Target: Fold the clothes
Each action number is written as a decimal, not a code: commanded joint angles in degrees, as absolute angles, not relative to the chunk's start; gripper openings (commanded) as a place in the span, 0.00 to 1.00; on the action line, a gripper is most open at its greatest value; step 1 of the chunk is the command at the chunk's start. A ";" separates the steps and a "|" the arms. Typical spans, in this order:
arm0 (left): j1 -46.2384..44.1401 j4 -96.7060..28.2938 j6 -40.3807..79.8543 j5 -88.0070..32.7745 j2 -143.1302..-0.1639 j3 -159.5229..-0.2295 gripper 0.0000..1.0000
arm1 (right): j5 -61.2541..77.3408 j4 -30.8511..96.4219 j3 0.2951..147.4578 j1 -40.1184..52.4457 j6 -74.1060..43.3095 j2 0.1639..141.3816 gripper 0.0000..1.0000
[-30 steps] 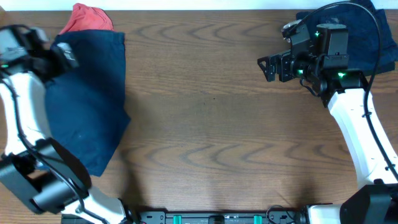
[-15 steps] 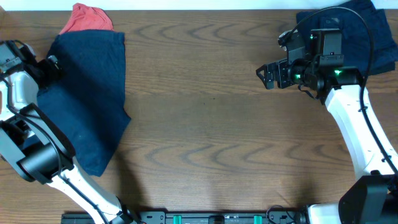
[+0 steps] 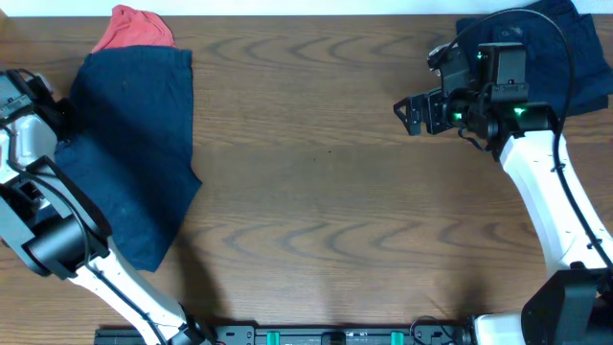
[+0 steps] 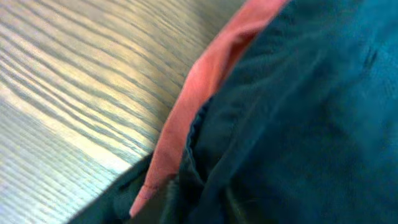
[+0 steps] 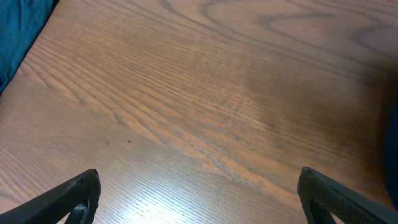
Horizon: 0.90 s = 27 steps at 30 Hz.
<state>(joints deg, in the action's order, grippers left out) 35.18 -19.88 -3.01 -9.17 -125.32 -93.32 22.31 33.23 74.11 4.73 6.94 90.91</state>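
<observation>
two changes to note, nearest first. close to the robot base, near corner of the navy shorts (image 3: 134,144): same place as a second ago. a little further, at the left gripper (image 3: 59,113): a second ago blurred and higher up at the far-left side, now low at the left border of the shorts, touching the cloth. seems to be closing over that border, but impossible to tell whether pressed together or already pinching cloth; no fingertips clear in the left wrist view, only folds. means, probably, the start of the next fold: a grasp of the left border, to be carried over toward the right side. shorts already folded in half lengthwise, so task already under way.

across, at the right gripper (image 3: 407,112): shifted slightly since a second ago, then no more move. hangs above bare table (image 3: 316,192), fingers (image 5: 68,196) spread wide, holding nothing. looks like waiting for its turn.

now the clothes, again from near to far. navy shorts lying flat at the left side of the table, long from near to far, near corner pointed toward the robot, right border a bit wavy, cloth soft and matte with small wrinkles. behind them, at the far edge, red garment (image 3: 134,29), bunched and partly under the shorts; in the left wrist view, a red strip of it right along the navy cloth. at the far right corner, well apart, another navy piece (image 3: 565,48), heaped behind the right arm.
</observation>
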 commanded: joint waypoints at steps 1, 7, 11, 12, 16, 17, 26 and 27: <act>35.18 -20.51 -3.16 -9.82 -126.19 -94.00 0.20 | 22.74 32.93 75.20 5.32 7.31 91.42 0.99; 34.63 -20.43 2.02 -9.87 -125.60 -94.00 0.08 | 22.74 32.23 75.20 5.32 7.31 91.42 0.99; 32.05 -20.25 3.29 -10.26 -122.37 -94.00 0.06 | 23.05 31.22 75.20 5.34 7.29 91.42 0.99; 31.35 -20.34 3.29 -10.26 -121.47 -94.00 0.06 | 23.11 31.11 75.20 5.32 7.31 91.42 0.99; 26.70 -21.58 3.55 -10.26 -115.68 -94.00 0.06 | 23.44 30.52 75.20 5.32 7.31 91.42 0.99; 25.21 -21.82 3.64 -10.26 -113.99 -94.00 0.06 | 23.44 30.15 75.20 5.32 7.31 91.42 0.99; 10.44 -23.22 6.33 -11.33 -105.60 -94.00 0.06 | 24.29 20.64 75.37 5.06 5.48 91.31 0.99; 8.40 -24.01 6.33 -11.35 -105.54 -94.00 0.06 | 24.29 19.73 75.37 4.84 4.60 91.29 0.99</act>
<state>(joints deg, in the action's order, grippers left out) 12.01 -22.74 5.26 -10.20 -105.67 -93.41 23.14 20.95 74.22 4.82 6.50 91.07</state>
